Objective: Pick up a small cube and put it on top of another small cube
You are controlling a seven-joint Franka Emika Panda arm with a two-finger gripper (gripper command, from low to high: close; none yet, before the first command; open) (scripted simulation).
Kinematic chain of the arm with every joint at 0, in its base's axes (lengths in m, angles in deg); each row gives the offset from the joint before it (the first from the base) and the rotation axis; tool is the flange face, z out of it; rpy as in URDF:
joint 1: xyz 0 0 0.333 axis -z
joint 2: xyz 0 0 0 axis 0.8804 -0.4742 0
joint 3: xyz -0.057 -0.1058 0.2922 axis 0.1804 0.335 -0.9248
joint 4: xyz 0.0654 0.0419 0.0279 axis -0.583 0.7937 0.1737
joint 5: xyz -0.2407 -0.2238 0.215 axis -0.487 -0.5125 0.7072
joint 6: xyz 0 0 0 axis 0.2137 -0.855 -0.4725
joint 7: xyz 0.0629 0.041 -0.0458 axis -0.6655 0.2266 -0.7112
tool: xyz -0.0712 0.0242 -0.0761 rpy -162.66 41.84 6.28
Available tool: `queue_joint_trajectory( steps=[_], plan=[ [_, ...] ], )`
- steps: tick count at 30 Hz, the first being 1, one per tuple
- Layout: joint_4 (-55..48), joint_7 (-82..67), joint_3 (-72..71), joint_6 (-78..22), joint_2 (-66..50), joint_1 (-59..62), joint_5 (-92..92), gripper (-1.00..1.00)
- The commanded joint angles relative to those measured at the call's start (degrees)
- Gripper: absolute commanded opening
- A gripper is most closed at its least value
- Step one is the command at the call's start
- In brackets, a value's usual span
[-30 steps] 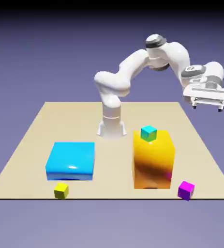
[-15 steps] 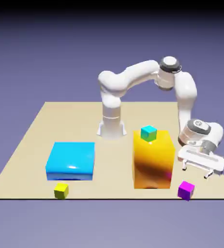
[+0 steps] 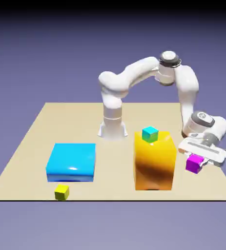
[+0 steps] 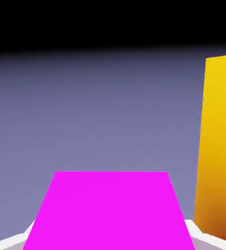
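Note:
My gripper (image 3: 196,163) is shut on the small magenta cube (image 3: 195,163) and holds it in the air, off the table, to the exterior view's right of the big orange block (image 3: 154,160). A small teal cube (image 3: 150,133) rests on top of that orange block. In the hand view the magenta cube (image 4: 110,210) fills the lower middle between the fingers, which show only as pale slivers at the bottom corners. The orange block (image 4: 218,146) rises along that view's right edge.
A big blue block (image 3: 71,161) lies on the tan table (image 3: 41,132) at the exterior view's left. A small yellow cube (image 3: 62,192) sits in front of it near the table's front edge.
The gripper came down beside the orange block, closed on the magenta cube at the table's front right, and has lifted it off the table.

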Motion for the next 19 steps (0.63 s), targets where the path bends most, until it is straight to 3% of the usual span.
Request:
queue_joint_trajectory(
  steps=[1, 10, 16, 17, 19],
  plan=[
    [1.24, -0.14, 2.05, -2.46, -2.08, -1.8, -0.88, -1.0],
    [12.43, -0.93, 20.47, -24.08, -20.78, -17.96, -9.46, -1.0],
    [18.22, 2.0, 18.61, -15.48, -20.76, -13.36, -11.42, -1.0],
    [18.23, 2.0, 18.61, -15.48, -20.76, -13.36, -11.42, 1.0],
    [16.57, 1.16, 19.16, -17.96, -20.78, -14.69, -10.87, 1.0]
  ],
)
